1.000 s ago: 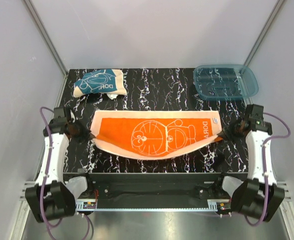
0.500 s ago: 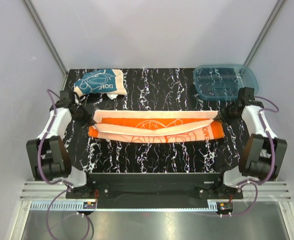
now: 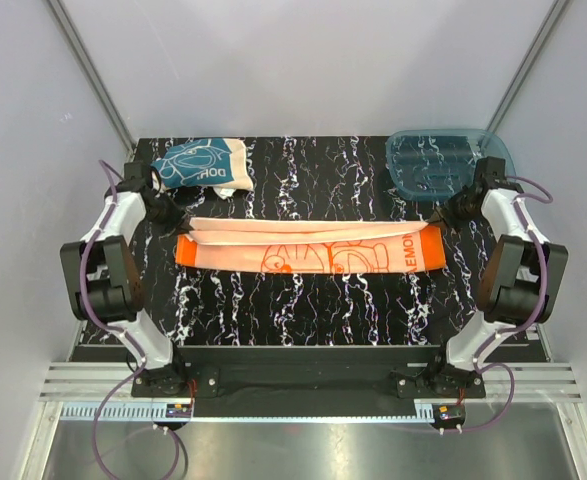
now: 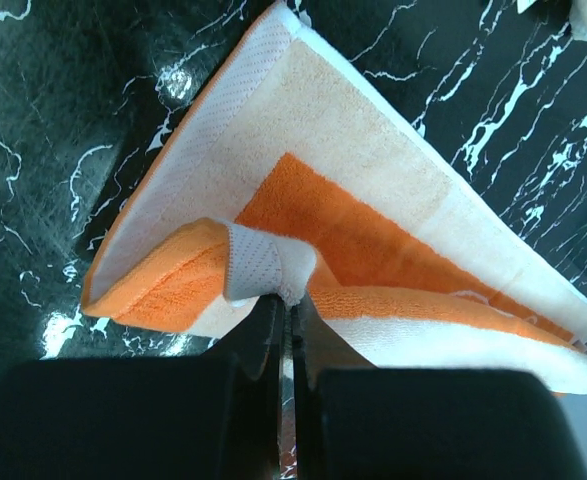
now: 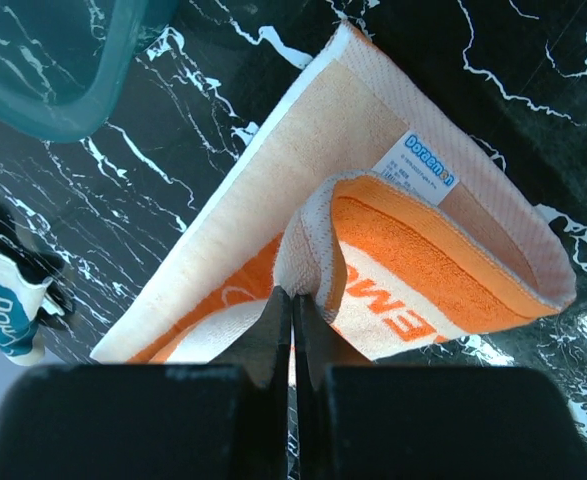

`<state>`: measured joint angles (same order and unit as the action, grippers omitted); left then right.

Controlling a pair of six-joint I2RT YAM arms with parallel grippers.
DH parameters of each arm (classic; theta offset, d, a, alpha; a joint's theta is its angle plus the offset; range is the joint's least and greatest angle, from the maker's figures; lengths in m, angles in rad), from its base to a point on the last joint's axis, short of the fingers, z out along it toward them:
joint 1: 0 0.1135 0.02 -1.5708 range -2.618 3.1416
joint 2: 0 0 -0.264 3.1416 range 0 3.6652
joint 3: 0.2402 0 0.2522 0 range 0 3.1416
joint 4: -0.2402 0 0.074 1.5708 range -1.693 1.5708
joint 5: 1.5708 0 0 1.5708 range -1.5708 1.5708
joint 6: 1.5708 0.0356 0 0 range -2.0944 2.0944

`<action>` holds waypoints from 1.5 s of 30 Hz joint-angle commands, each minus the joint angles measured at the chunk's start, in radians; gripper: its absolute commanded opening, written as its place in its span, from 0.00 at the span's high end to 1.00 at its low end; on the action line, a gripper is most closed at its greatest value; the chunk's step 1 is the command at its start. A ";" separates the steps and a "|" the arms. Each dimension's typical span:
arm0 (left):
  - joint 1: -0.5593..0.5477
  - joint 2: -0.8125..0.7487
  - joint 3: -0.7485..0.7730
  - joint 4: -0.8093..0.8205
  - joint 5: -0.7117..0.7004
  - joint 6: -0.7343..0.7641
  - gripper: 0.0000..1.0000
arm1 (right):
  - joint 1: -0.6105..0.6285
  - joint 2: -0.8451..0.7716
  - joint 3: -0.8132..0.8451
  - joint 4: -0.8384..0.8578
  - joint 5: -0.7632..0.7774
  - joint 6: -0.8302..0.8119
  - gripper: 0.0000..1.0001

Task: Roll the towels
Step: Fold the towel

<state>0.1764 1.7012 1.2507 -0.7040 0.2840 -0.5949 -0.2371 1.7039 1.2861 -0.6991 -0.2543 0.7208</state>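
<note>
Orange towel (image 3: 308,248) is lying folded lengthwise across mid-desk (image 3: 303,310), cream back showing along far edge | left tool (image 4: 285,300) is clamping together on its left-end corner | right tool (image 5: 293,300) is clamping together on its right-end corner, near blue tray (image 3: 433,160) | teal towel (image 3: 198,166) is sitting bunched at far-left of desk

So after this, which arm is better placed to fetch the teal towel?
Likely left. The teal towel lies in the far left corner, just beyond the left gripper, shut on the left end of the orange towel. The right gripper pinches the opposite end, beside the blue tray.
</note>
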 commanded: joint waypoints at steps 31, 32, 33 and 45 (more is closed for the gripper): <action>0.020 -0.663 -0.404 -0.120 0.078 0.148 1.00 | 0.001 -0.786 -0.353 -0.355 0.087 -0.119 1.00; 0.032 -0.667 -0.424 -0.126 0.083 0.155 1.00 | 0.001 -0.797 -0.367 -0.358 0.086 -0.112 1.00; 0.038 -0.673 -0.431 -0.140 0.081 0.159 1.00 | 0.001 -0.817 -0.379 -0.356 0.072 -0.107 1.00; 0.072 -0.427 -0.252 -0.091 0.095 0.155 1.00 | -0.001 -0.486 -0.259 -0.157 0.066 -0.064 1.00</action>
<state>0.2420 1.1923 0.9218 -0.8589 0.3443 -0.4446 -0.2375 1.1564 0.9432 -0.9546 -0.1780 0.6506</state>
